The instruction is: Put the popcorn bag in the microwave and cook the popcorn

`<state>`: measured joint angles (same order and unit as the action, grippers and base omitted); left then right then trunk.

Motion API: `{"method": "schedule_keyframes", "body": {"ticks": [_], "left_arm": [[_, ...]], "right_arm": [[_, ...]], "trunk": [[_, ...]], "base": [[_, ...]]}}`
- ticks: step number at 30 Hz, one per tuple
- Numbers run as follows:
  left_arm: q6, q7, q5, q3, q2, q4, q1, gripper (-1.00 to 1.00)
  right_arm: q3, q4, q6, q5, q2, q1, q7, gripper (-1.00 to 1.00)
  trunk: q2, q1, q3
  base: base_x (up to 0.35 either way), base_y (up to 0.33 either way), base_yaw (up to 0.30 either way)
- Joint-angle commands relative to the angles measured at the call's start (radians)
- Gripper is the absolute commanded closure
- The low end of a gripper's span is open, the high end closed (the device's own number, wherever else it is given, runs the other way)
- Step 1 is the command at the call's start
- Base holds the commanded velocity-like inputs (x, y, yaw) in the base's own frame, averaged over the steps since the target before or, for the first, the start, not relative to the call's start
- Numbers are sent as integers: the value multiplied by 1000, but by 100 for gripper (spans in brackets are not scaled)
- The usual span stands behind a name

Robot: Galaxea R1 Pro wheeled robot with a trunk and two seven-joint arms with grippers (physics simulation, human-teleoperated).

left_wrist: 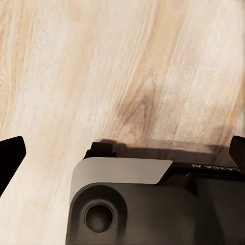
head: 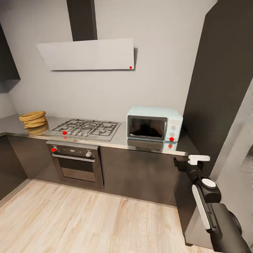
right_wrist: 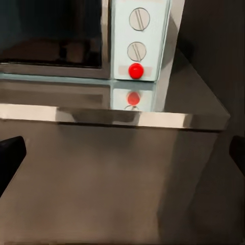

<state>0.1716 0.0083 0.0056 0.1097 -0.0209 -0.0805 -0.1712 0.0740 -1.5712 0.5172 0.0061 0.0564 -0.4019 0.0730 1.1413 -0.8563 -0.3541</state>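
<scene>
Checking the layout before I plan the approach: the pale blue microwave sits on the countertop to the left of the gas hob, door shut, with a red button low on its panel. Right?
Not quite. The microwave stands to the right of the gas hob, as the head view shows. The rest holds: it sits on the countertop, its door is shut, and the red button is low on its knob panel.

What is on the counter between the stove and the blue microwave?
Nothing. In the head view, the countertop is a bare, shiny grey strip between the hob and the microwave.
</scene>
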Motion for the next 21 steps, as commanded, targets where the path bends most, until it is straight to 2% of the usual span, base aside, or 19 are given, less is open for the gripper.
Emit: {"method": "schedule_keyframes", "body": {"ticks": [1, 4, 5, 6, 15, 21], "left_arm": [[3, 1, 1, 5, 0, 1, -1, -100], [3, 1, 1, 5, -1, 1, -1, -100], [3, 1, 1, 5, -1, 1, -1, -100], [3, 1, 1, 5, -1, 1, -1, -100], [3, 1, 1, 4, 0, 1, -1, -100], [3, 1, 1, 5, 2, 1, -1, -100]], "right_arm": [[-16, -1, 5, 2, 0, -1, 4, -100], [-75, 3, 3, 3, -2, 2, 13, -100], [-110, 5, 3, -4, -5, 1, 17, -100], [-115, 5, 2, -6, -7, 1, 16, -100], [-109, -3, -3, -6, -9, 8, 15, -100], [-109, -5, -3, -6, -9, 8, 17, -100]], "trunk": [[1, 0, -1], [1, 0, -1], [1, 0, -1], [1, 0, -1], [1, 0, -1], [1, 0, -1]], "base": [[0, 0, -72], [0, 0, -26], [0, 0, -3], [0, 0, -1], [0, 5, 0], [0, 253, -12]]}}
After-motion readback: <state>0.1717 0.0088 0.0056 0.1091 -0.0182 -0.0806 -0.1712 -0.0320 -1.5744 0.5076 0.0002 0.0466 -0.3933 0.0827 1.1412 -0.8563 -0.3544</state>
